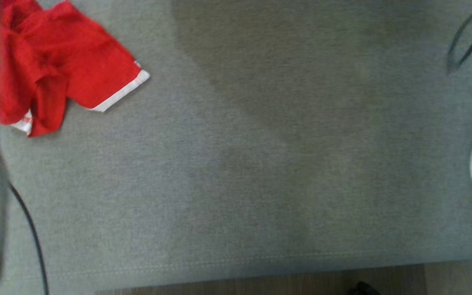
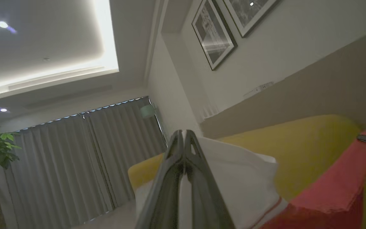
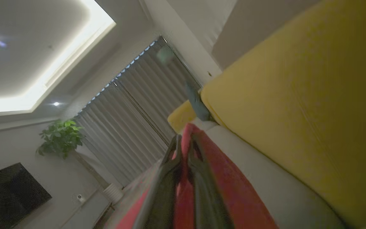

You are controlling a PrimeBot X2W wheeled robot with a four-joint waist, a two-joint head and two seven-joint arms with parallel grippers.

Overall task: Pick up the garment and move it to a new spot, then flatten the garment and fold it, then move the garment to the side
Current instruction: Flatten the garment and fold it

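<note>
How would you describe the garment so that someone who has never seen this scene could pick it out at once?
Take the grey fabric surface in the head view and look to its upper left. There is the red garment, crumpled. Its bright red cloth with a white hem band stands out from the plain grey around it.

Domestic living room, or a furnished lounge much like one. Evidence: tray ceiling (image 2: pixel 43 47) with cove lighting and a recessed downlight (image 2: pixel 2 24). Floor-length grey curtains (image 2: pixel 75 152) across the far wall. Framed pictures (image 2: pixel 214 38) hang above a yellow back cushion (image 2: pixel 297 146) and the garment's white cloth (image 2: pixel 233 178). Leafy potted plant (image 3: pixel 60 138), with a flat television (image 3: pixel 8 194) below it (screen dark). Grey upholstery fabric (image 1: pixel 260 164), stitched at its edge, over wood-look floor (image 1: pixel 260 284).
</note>
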